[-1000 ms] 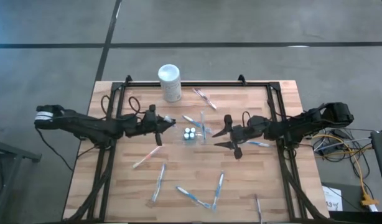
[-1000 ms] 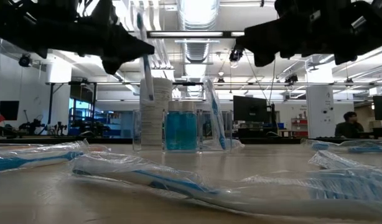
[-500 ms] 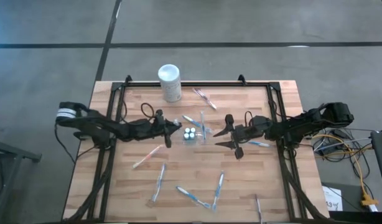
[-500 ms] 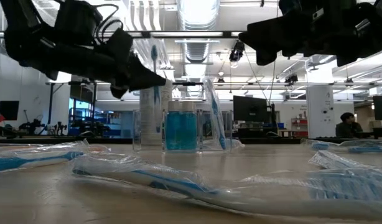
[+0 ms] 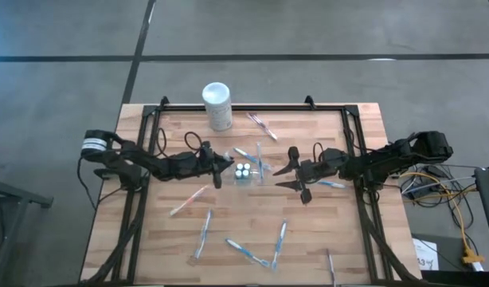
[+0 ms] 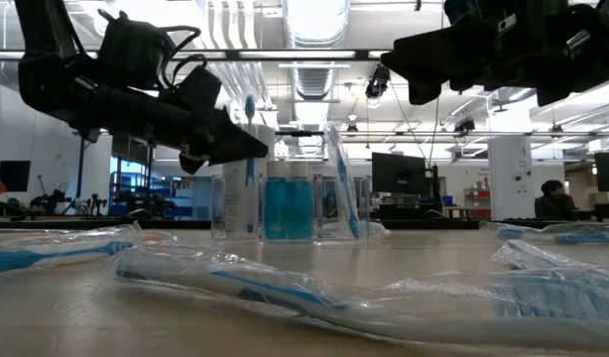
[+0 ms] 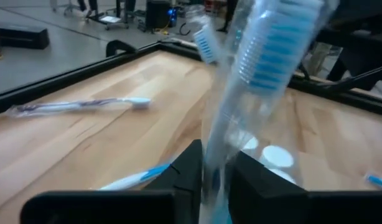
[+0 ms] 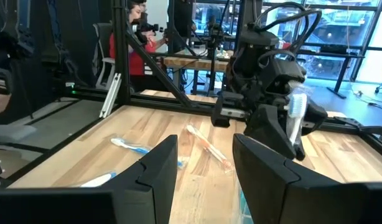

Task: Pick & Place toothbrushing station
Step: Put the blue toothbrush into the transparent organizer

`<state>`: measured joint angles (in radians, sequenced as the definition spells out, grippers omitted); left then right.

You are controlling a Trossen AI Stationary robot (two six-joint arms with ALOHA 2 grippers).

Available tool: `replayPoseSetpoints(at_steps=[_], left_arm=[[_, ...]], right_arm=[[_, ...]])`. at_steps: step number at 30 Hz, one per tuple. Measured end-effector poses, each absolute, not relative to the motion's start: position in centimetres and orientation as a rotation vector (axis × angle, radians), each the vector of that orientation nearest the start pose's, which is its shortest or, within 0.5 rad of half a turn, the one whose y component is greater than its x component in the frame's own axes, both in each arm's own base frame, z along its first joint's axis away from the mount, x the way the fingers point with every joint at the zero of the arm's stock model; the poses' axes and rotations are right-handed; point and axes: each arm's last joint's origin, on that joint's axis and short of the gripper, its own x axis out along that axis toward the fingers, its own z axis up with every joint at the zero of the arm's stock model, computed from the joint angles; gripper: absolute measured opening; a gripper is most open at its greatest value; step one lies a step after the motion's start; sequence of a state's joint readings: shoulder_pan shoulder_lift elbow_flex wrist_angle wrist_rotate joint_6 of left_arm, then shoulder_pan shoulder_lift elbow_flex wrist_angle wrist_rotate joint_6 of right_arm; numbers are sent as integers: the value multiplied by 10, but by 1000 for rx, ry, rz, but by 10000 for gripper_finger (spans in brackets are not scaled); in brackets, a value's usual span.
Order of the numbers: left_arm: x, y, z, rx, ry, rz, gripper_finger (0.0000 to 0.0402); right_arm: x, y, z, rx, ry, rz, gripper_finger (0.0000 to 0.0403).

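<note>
High view, tabletop (image 5: 324,239): wooden, wrapped toothbrushes scattered over it; white canister (image 5: 217,104) at the far edge.
Left gripper (image 5: 221,165): just beside the toothbrushing station (image 5: 244,171) at mid-tabletop, jaws near-closed on a wrapped toothbrush (image 7: 253,81) held head-up.
Right gripper (image 5: 286,175): waits on the station's other side, jaws parted, nothing held.
Station: clear holder, blue inside in the low view; one brush already leans in it.
Risk, tipping: holder looks light; a sideways nudge from brush or jaws could knock it over.
Risk, slip: slick wrapper may slide or snag the rim, dropping the brush outside.
</note>
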<state>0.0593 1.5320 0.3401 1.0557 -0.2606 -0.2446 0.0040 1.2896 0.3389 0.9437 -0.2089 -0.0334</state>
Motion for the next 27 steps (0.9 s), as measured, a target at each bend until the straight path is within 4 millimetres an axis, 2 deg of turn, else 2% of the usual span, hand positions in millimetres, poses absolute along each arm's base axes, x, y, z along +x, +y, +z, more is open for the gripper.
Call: replayPoseSetpoints(at_steps=[7, 13, 17, 22, 27], left_arm=[[247, 21, 162, -250, 52, 286, 103], [245, 25, 160, -391, 71, 319, 139], [243, 28, 165, -390, 54, 324, 153], [233, 28, 185, -341, 14, 304, 161], [214, 29, 213, -270, -44, 307, 166]], right_arm=[[234, 7, 192, -32, 8, 213, 145], [234, 7, 191, -32, 8, 213, 148], [234, 7, 191, -28, 8, 213, 142], [234, 7, 191, -29, 9, 213, 137], [234, 7, 191, -28, 9, 213, 140]])
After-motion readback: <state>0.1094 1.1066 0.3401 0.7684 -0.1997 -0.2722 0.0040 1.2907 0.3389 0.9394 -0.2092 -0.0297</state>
